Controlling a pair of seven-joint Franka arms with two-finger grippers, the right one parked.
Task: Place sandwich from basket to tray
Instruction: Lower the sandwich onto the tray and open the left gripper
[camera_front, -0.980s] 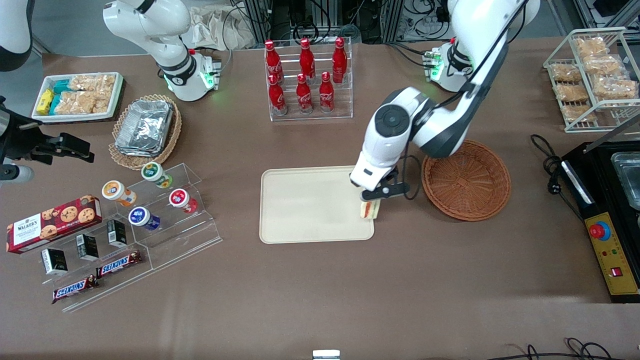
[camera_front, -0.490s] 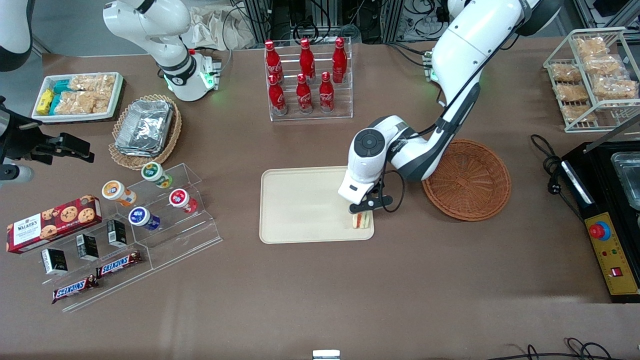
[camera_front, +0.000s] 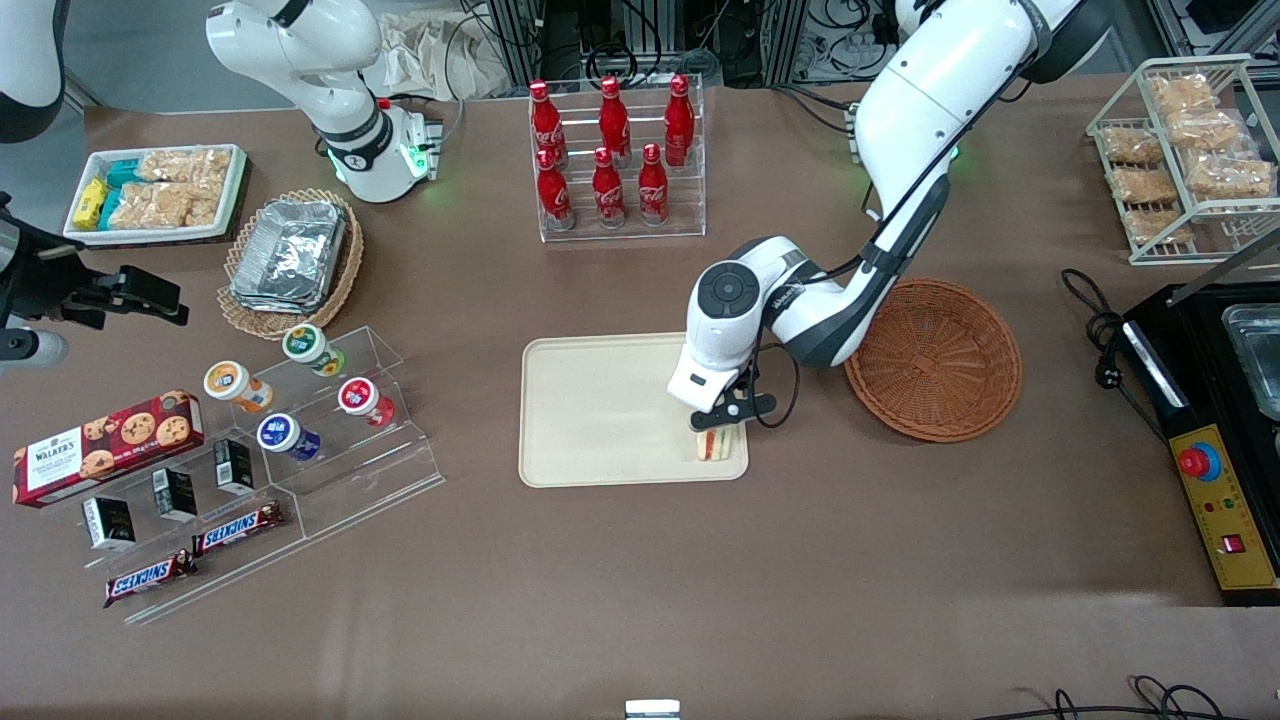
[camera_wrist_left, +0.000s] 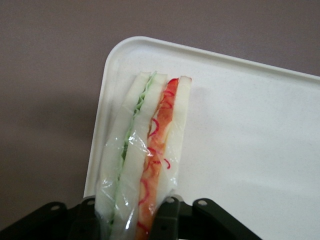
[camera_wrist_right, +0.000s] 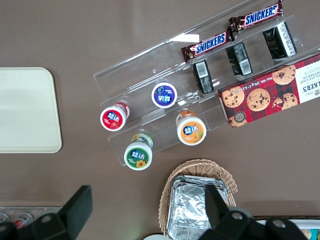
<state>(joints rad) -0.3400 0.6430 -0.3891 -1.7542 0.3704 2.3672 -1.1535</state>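
Here, end effector (camera_front: 722, 424) clamping sandwich (camera_front: 712, 444) near tray (camera_front: 600, 420) corner edge

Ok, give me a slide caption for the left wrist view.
Black gripper shut on plastic-wrapped white-bread sandwich, over a corner of the cream-beige tray.

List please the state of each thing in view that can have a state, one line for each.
sandwich: wrapped in clear film, held over a corner of the tray
end effector: shut on the sandwich, above the tray's corner nearest the basket
tray: flat on the table, bare apart from the sandwich
basket: upright, nothing in it
cola bottles: upright in their rack, capped
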